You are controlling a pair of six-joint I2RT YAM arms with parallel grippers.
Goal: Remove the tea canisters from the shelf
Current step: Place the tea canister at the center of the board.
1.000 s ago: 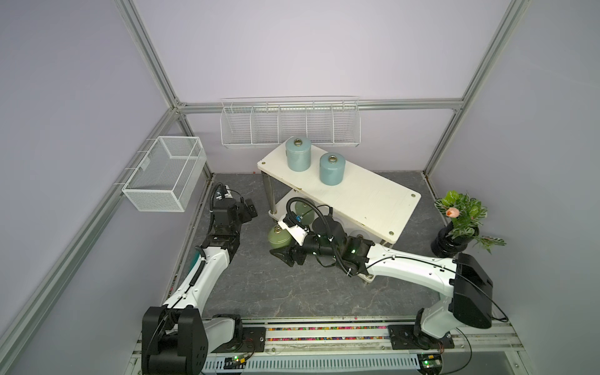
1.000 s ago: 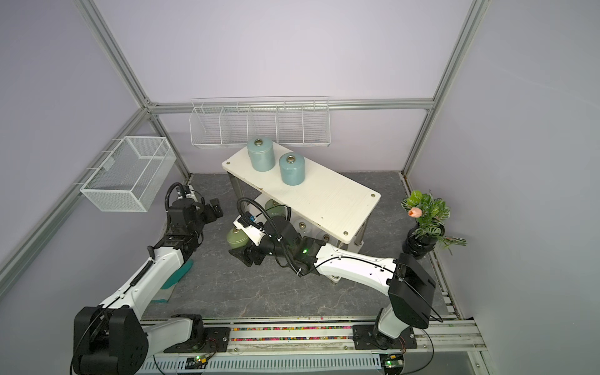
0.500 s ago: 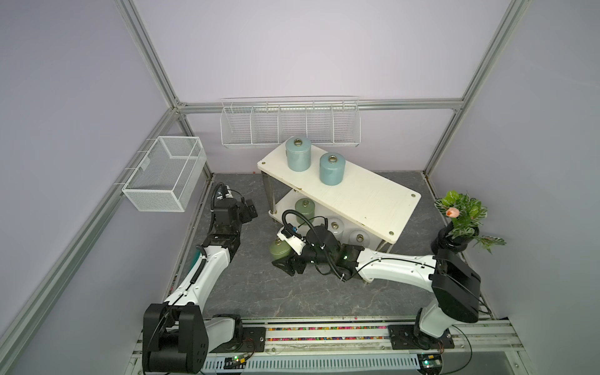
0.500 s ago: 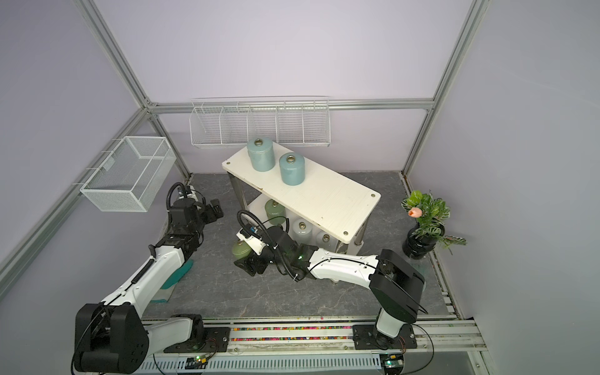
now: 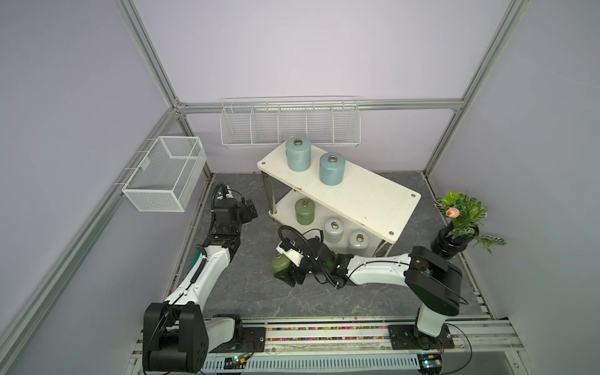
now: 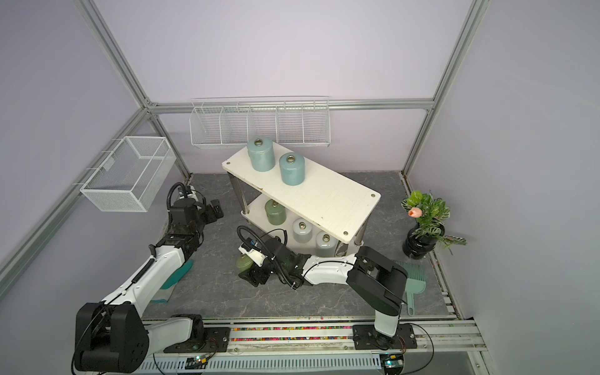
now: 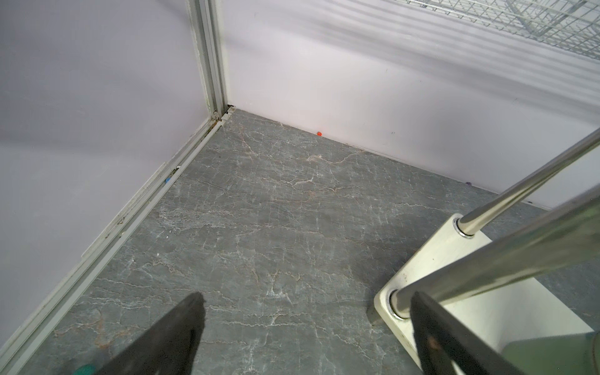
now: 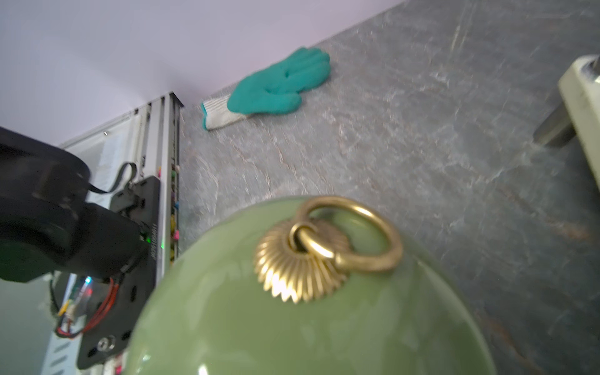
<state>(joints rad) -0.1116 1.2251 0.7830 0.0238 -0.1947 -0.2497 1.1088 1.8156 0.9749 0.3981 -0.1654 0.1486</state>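
The cream-white shelf (image 5: 373, 198) stands at the back middle. Two light blue tea canisters (image 5: 298, 158) (image 5: 331, 168) are on its top tier. On the lower tier stand an olive green canister (image 5: 304, 211) and two pale grey ones (image 5: 333, 230) (image 5: 358, 243). My right gripper (image 5: 287, 269) is low over the floor in front of the shelf, shut on a second olive green canister (image 5: 280, 263). This canister (image 8: 308, 308) fills the right wrist view and hides the fingers. My left gripper (image 7: 306, 294) hangs open and empty beside the shelf's left leg (image 7: 519, 191).
A wire mesh basket (image 5: 165, 177) hangs on the left wall. A long wire rack (image 5: 289, 126) hangs on the back wall. A black vase with a plant (image 5: 457, 227) stands at the right. A teal glove (image 8: 279, 87) lies by the left wall and a green brush (image 6: 415, 279) at the right.
My right arm has carried the olive green canister away from the shelf's lower tier, forward and down toward the floor. The left arm has hardly moved.
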